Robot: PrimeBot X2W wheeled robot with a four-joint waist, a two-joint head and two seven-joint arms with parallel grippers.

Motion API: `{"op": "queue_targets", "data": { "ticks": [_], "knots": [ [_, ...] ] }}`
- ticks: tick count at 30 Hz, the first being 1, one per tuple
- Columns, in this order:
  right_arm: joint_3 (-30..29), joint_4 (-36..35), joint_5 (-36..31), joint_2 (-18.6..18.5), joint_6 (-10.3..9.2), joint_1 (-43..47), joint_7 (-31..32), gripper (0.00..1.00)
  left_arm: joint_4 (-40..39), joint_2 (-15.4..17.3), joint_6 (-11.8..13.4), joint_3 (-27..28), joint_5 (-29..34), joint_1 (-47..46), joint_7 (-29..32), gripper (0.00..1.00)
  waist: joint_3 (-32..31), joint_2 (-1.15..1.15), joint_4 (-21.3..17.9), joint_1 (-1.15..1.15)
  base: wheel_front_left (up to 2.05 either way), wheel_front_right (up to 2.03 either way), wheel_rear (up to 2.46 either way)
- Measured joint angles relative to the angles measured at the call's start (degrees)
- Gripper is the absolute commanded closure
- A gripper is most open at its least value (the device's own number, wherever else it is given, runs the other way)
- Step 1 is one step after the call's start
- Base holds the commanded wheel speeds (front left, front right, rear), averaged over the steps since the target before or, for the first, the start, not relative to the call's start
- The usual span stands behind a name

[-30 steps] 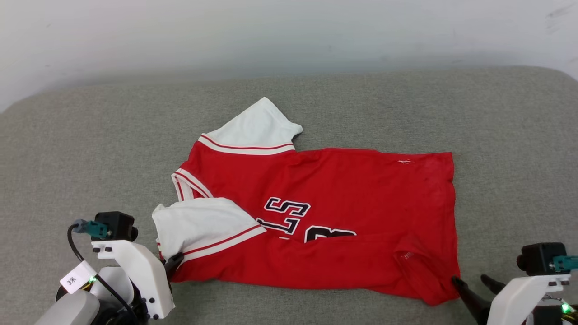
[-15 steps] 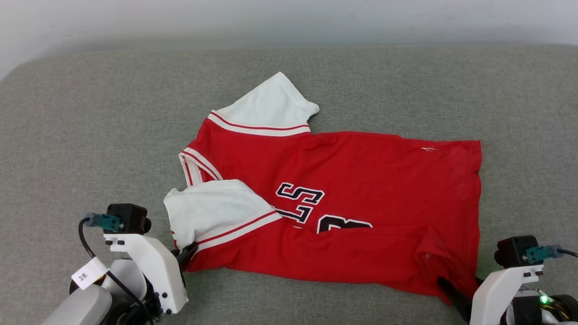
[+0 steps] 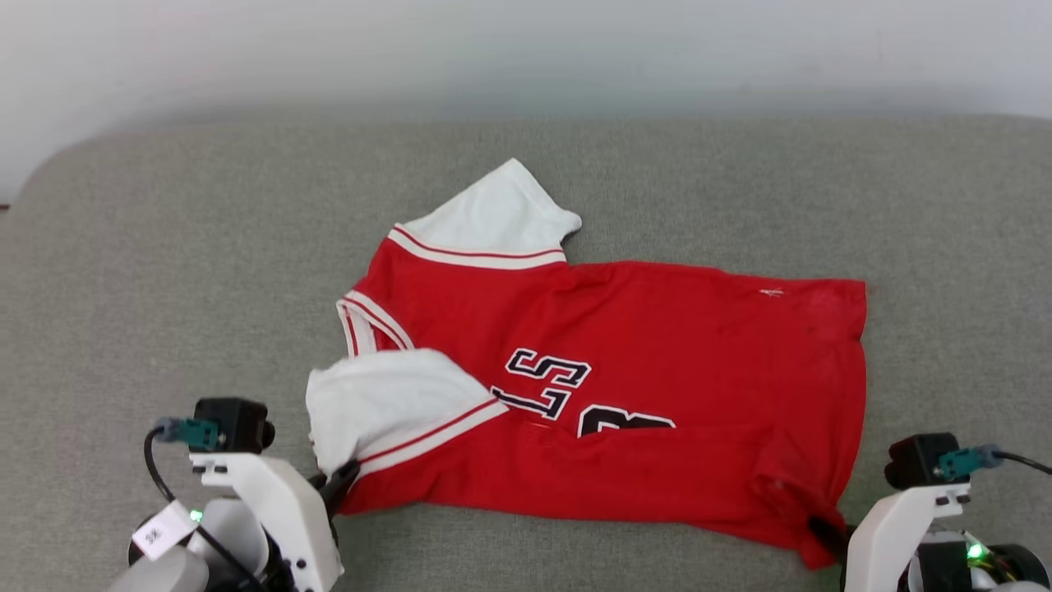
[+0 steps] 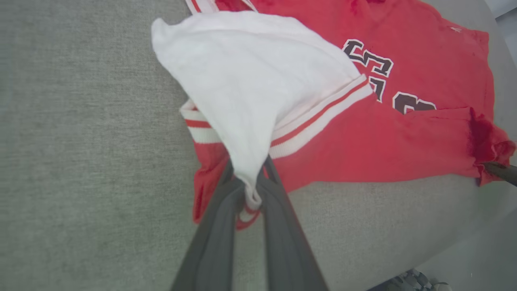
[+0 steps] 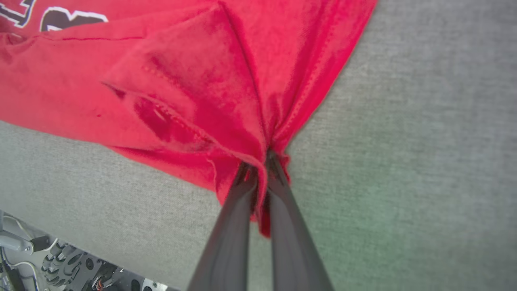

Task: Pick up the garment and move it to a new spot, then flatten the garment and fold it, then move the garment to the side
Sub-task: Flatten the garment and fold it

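cushion point(image 3: 164, 271): grey woven fabric with rounded far corners, spanning the head view; the garment lies on it
wall point(image 3: 526, 49): pale, behind the cushion's far edge
garment point(image 3: 699, 345): red, mostly flat at the cushion's middle, collar end toward the robot's left and hem toward its right; its near long edge is folded up over the front
near sleeve point(image 3: 386, 395): white with red-and-white trim, flopped over the chest and drawn to a point at the left gripper
far sleeve point(image 3: 493, 218): white with the same trim, spread flat, pointing away from the robot
left gripper point(image 4: 248, 163): at the garment's near left corner; fingers pinching the near sleeve's tip and a bit of striped trim, which pokes out below the pinch
right gripper point(image 5: 258, 161): at the hem's near right corner; fingers pressed together on bunched red cloth, creases fanning out from the pinch; in the left wrist view one dark fingertip shows at that gathered corner
lettering point(image 3: 546, 382): black with white outline; its lower part is hidden under the fold
collar point(image 3: 362, 325): red-and-white striped band at the garment's left end, just beyond the near sleeve
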Motion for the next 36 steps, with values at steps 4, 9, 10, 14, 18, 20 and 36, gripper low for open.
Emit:
{"op": "queue_targets", "data": {
  "ticks": [4,9,10,14,18,20,36],
  "knots": [
    [0.8,-2.0,0.7,-0.9,-0.01,2.4,0.4,1.00,-0.9,0.5,1.0,0.2,-0.2,3.5,-1.0,1.00,-3.1,0.00,-0.1,0.00,0.00,0.00,0.00],
    [1.7,-4.8,1.8,-1.7,-0.01,6.1,1.7,1.00,-2.6,1.2,2.6,0.4,-1.6,8.3,-1.3,1.00,-7.1,0.00,0.1,-0.01,0.00,0.00,0.00],
    [1.8,-5.3,2.1,-1.8,-0.01,7.0,1.9,1.00,-3.0,1.5,3.0,0.5,-1.9,9.2,-1.3,1.00,-7.9,0.00,0.2,-0.01,0.00,0.00,0.00],
    [1.8,-7.5,3.1,-1.9,-0.01,9.5,3.0,1.00,-4.5,2.7,4.9,1.4,-3.4,13.5,-1.6,1.00,-10.0,0.00,0.7,-0.01,0.00,0.00,0.00],
    [1.1,-8.1,3.2,-1.9,-0.01,11.5,3.3,1.00,-5.3,3.5,6.1,2.3,-4.8,17.5,-2.0,1.00,-10.6,0.00,1.4,-0.01,0.00,0.00,0.00],
    [0.2,-7.5,3.5,-1.8,-0.01,12.2,3.3,1.00,-5.2,3.4,6.2,2.1,-5.2,18.3,-2.0,1.00,-10.6,0.00,1.8,-0.01,0.00,0.00,0.00],
    [-3.1,-7.4,2.3,1.8,-0.01,13.1,-10.6,0.00,3.6,-3.1,3.5,2.5,-3.2,12.5,-9.1,0.00,-10.0,0.00,1.3,-0.01,0.00,0.00,0.00]
  ]
}}
